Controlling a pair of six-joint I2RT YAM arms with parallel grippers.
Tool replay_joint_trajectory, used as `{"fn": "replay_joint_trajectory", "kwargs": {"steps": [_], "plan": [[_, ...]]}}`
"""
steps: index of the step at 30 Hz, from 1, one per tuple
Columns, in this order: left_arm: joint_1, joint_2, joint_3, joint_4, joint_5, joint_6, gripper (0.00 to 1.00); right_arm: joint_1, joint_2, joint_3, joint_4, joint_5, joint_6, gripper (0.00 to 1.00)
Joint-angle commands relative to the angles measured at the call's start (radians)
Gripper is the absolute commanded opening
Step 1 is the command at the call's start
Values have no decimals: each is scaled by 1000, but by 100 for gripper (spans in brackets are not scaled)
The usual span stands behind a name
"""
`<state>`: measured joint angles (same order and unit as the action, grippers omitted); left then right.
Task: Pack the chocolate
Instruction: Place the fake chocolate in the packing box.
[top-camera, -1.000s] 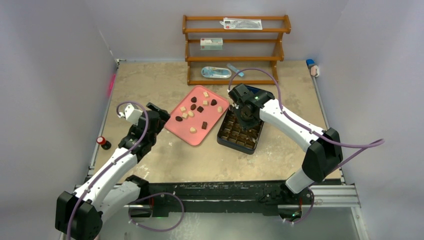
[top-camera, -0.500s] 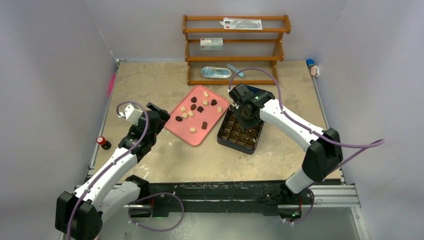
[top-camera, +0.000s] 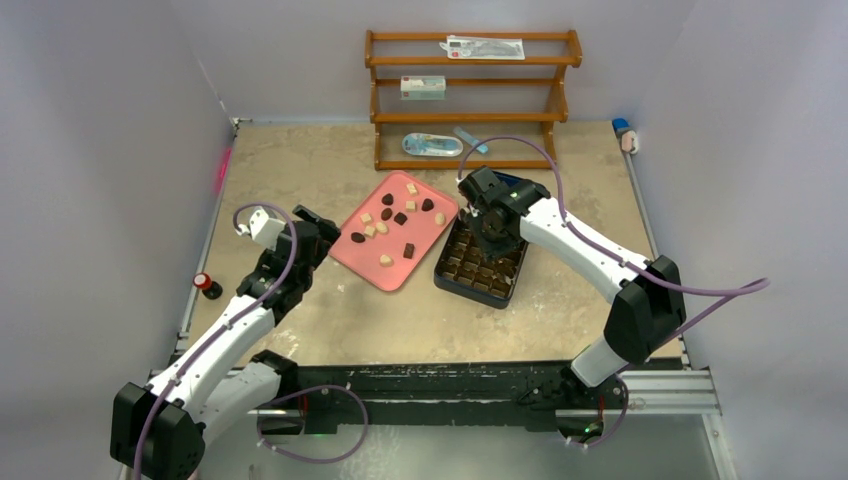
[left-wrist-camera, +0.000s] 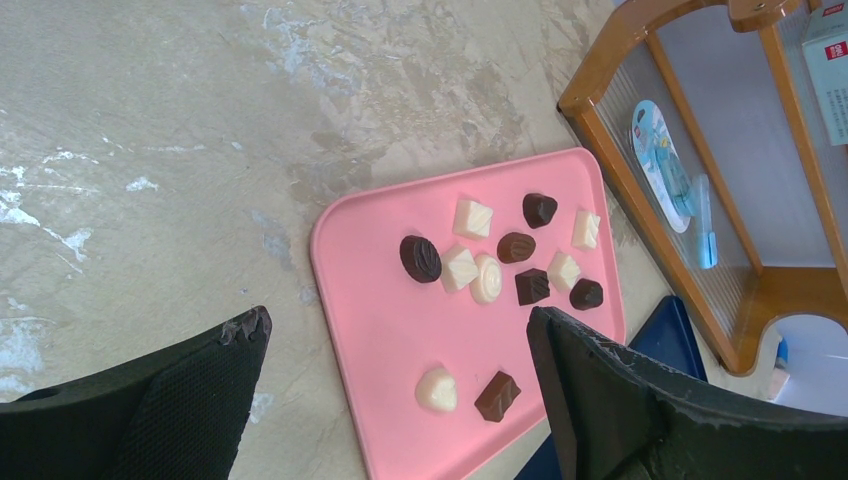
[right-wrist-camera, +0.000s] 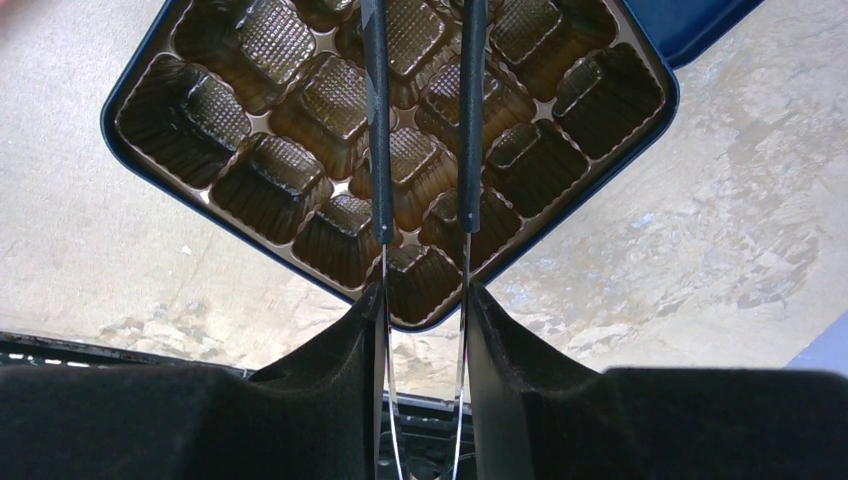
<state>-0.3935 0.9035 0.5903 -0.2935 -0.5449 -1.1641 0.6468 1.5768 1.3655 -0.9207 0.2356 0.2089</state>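
Several dark brown and cream-white pieces of chocolate (top-camera: 385, 222) (left-wrist-camera: 486, 278) lie scattered on the pink tray (top-camera: 392, 272) (left-wrist-camera: 380, 340). To its right stands the dark gridded box (top-camera: 482, 272) (right-wrist-camera: 265, 45), and the cells I can see are empty. My right gripper (top-camera: 490, 238) (right-wrist-camera: 424, 292) hangs over the box, shut on thin metal tongs (right-wrist-camera: 378, 150) whose black-sleeved arms reach across the cells. The tongs' tips run out of view. My left gripper (top-camera: 318, 236) (left-wrist-camera: 400, 320) is open, hovering by the tray's left edge with nothing between its fingers.
A wooden shelf (top-camera: 470, 100) with small packets stands at the back, just behind the tray. A red-capped bottle (top-camera: 207, 285) sits near the left table edge and a pink marker (top-camera: 221, 170) lies further back. A blue lid (right-wrist-camera: 700, 20) pokes out beside the box.
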Motion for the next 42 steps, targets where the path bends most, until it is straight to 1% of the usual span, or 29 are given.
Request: {"fn": "replay_joint_trajectory", "kwargs": {"steps": [1,20,24,31,37,42], "plan": [[5,-3,-10,22,7,0,100,-4,-39,-8,11,-11,-1,33],[5,5,-1,30,7,3,100,-4,-44,-4,5,-11,-3,35],[5,8,0,33,7,3,100,-3,-52,12,4,-12,-4,29],[5,21,6,35,8,-4,100,-4,-22,100,11,-12,-26,25],[5,23,13,33,-1,1,100,10,28,175,12,-46,-40,24],[5,43,14,46,6,1,100,32,103,242,23,-73,-56,24]]}}
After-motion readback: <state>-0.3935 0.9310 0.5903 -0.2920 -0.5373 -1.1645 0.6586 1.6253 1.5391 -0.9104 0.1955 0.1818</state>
